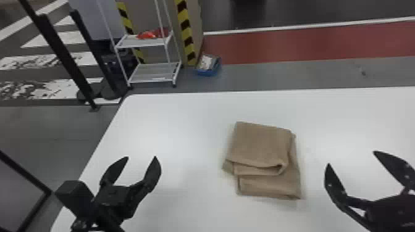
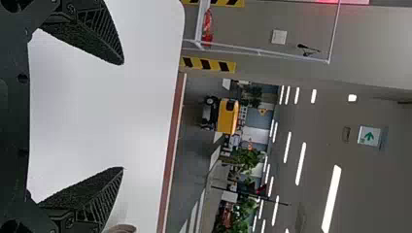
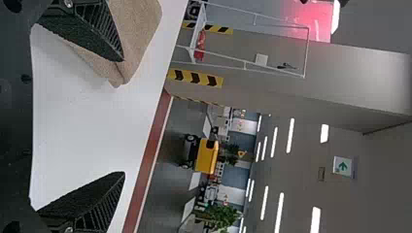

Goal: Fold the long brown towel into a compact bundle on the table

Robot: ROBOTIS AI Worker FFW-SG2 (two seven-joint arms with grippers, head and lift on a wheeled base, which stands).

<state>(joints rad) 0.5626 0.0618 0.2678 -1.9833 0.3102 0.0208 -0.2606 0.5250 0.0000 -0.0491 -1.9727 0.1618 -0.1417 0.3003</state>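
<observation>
between left end effector (image 1: 141,157) and right end effector (image 1: 352,157), fingers apart on both: folded brown towel (image 1: 262,145)

Free table (image 1: 191,123) runs between left gripper (image 1: 141,157) and towel (image 1: 261,145) — which blocks the straight way to the right gripper (image 1: 351,158).

And there's the white metal two-tier rack (image 1: 151,73) at the head view's far left, a bright red object (image 1: 146,35) up on its top shelf! Yellow-and-black striped tape (image 1: 185,27) runs up just behind it, and a blue plastic container (image 1: 207,73) sits on the floor alongside. Slim black posts (image 1: 63,55) stand left, over white painted floor stripes (image 1: 74,58); a broad red floor band (image 1: 308,44) sweeps right. Over to the left wrist view: yellow boxy machine (image 2: 227,116), leafy green plants (image 2: 243,158), green arrow sign (image 2: 369,136)!
</observation>
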